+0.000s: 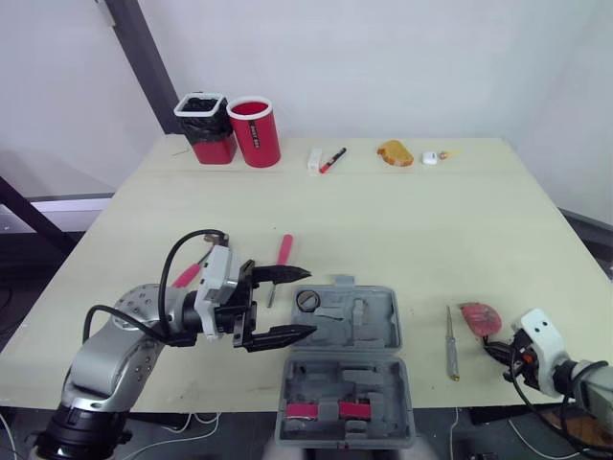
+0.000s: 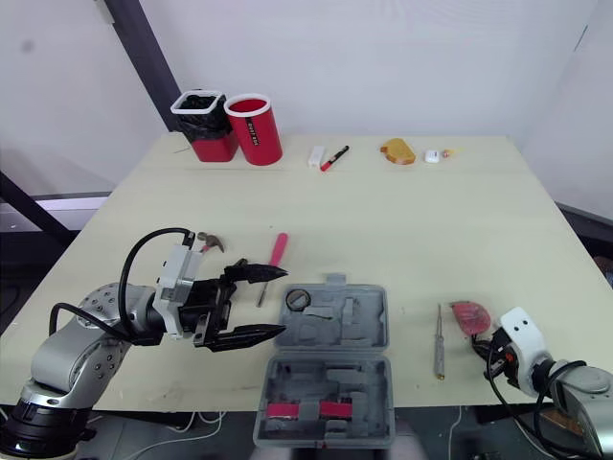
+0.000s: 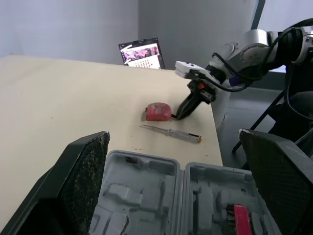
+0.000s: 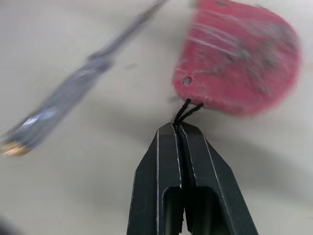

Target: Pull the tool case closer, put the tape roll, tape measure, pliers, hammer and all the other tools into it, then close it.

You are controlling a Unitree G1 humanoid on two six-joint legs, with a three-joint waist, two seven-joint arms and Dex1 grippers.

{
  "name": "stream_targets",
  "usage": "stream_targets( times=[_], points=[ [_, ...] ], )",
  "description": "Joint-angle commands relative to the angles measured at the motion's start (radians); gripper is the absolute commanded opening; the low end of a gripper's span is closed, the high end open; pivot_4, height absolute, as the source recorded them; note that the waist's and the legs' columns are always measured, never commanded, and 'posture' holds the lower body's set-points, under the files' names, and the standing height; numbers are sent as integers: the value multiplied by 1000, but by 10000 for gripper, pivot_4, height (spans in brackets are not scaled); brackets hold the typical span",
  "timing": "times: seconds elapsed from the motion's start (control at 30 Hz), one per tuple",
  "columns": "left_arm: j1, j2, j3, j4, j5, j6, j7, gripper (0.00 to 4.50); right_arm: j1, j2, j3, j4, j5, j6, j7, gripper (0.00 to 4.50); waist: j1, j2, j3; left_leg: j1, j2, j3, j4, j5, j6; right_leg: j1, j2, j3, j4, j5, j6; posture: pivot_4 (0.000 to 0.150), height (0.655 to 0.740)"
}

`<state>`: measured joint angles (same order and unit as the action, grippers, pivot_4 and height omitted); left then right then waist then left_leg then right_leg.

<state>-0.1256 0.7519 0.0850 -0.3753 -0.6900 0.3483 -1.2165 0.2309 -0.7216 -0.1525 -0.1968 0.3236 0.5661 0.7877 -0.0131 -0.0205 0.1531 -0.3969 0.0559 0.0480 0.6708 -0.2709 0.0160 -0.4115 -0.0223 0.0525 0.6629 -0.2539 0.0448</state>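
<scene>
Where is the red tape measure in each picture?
Left eye: tape measure, front right of the table.
Right eye: tape measure, same place.
Left wrist: tape measure beyond the case, by the screwdriver.
Right wrist: just beyond the right end effector.
Shared landmark: the screwdriver.

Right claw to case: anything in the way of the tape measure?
Yes. A screwdriver lies between the tape measure and the open case, lengthwise across the direct path. The right claw is shut on the tape measure's black loop, so carrying it over the screwdriver rather than dragging would probably clear it.
</scene>
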Motion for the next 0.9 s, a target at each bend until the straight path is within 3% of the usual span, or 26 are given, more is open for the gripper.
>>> stream_targets(
  times=[0.03,0.9],
  points=[
    [-16,5,8,-24,-10,-5,-9,45000,36,-22,24,-71,27,32,44,318,1,0,0,0,0,0,0,0,0,0,0,0,0,0,0,1500,7400],
    [-13,89,15,45,3,-42,-188,45000,113,-136,18,-142,76,114,149,318,2,0,0,0,0,0,0,0,0,0,0,0,0,0,0,1500,7400]
  ],
)
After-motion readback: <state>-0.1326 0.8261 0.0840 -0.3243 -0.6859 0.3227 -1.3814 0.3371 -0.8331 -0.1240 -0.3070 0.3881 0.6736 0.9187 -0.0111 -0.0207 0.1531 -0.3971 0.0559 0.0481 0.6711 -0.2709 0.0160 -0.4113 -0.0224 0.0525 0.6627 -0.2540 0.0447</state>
